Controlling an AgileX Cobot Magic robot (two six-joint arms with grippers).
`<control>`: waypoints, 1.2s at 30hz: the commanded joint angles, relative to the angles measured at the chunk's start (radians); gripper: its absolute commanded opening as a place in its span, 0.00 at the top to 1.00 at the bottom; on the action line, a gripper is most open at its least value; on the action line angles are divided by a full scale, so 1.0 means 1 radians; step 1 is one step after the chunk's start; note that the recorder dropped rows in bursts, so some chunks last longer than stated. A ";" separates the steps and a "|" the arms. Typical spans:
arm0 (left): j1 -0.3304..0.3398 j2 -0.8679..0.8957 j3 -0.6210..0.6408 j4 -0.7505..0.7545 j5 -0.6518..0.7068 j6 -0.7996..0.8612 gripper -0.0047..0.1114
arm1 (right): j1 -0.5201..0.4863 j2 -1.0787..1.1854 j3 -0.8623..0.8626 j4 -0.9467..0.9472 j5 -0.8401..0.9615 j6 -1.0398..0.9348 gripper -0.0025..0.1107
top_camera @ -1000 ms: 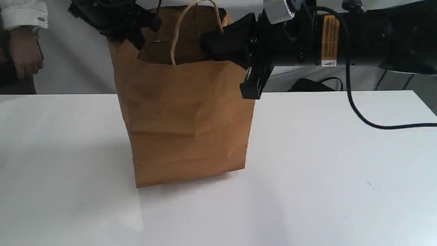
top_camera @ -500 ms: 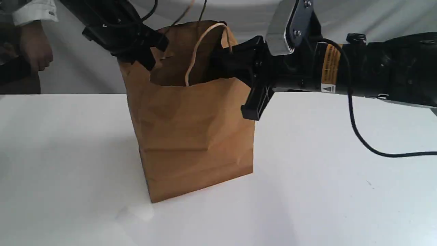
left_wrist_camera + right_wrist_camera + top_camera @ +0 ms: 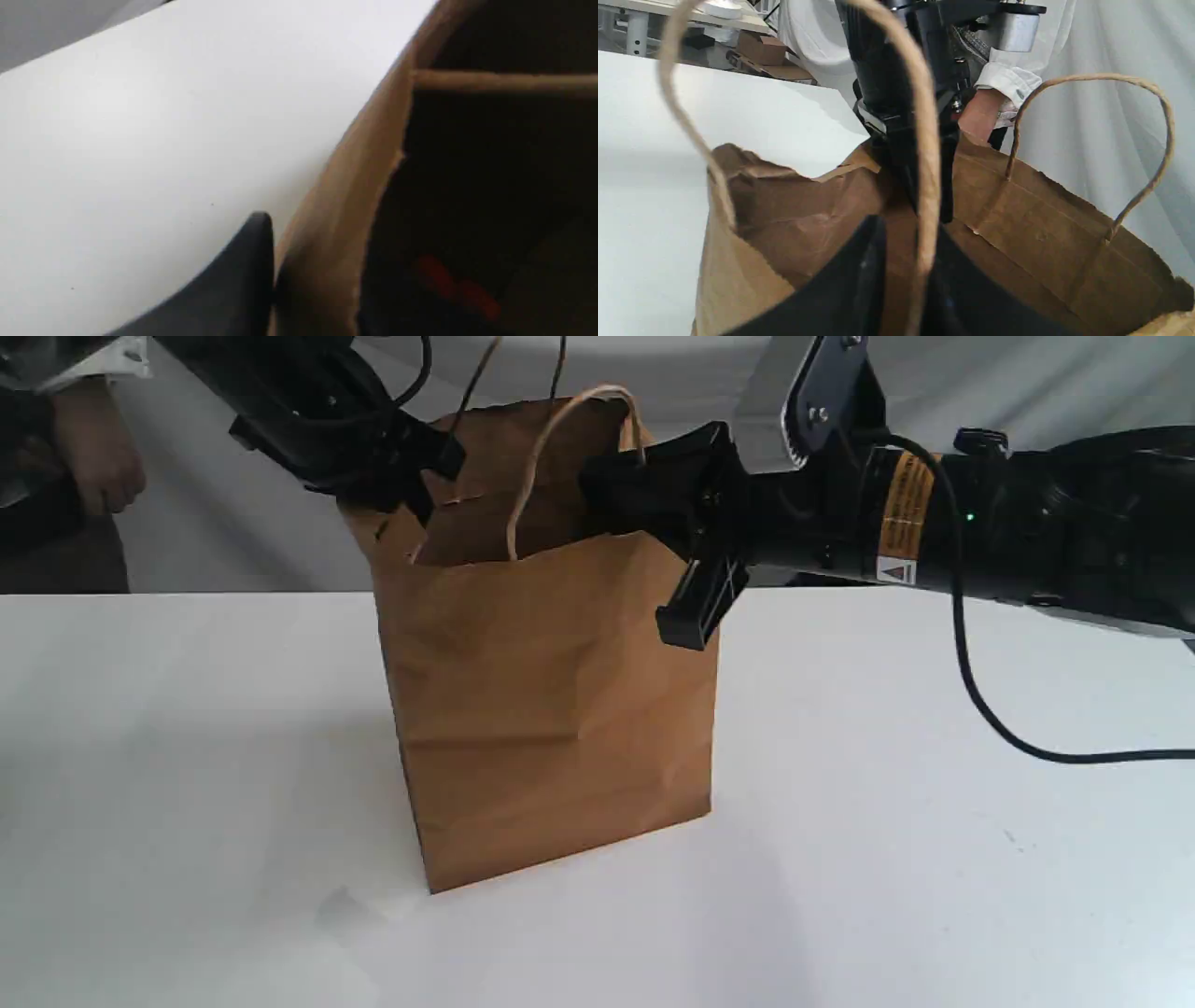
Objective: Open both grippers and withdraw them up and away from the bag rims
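White tabletop [image 3: 934,803]: brown paper bag with twine handles [image 3: 551,709], lowered, shifted rightward, base apparently seated. Left gripper [image 3: 411,509], right gripper [image 3: 658,555]: each clamped on nearest rim.

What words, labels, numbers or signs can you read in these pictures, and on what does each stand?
Yellow label on the right arm: black print, too small to read.
Sticker under it: a triangle sign, no legible words.
Paper bag: no print shows.

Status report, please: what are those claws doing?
Left gripper clamped on paper bag rim. Right gripper astride opposite rim, grip unclear. Bag upright on table. Person's hand behind.
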 commanded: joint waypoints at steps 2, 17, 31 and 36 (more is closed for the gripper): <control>0.002 -0.010 0.004 -0.002 -0.012 0.005 0.41 | 0.003 -0.008 0.007 0.014 -0.005 -0.031 0.69; 0.002 -0.158 0.004 -0.002 -0.044 0.012 0.28 | 0.003 -0.052 0.007 0.136 -0.030 -0.193 0.29; 0.002 -0.274 0.006 0.107 0.006 -0.046 0.28 | 0.003 -0.191 0.046 0.019 0.080 -0.081 0.32; 0.002 -0.290 0.006 0.109 0.027 -0.055 0.28 | 0.003 -0.237 0.102 0.019 0.083 -0.090 0.32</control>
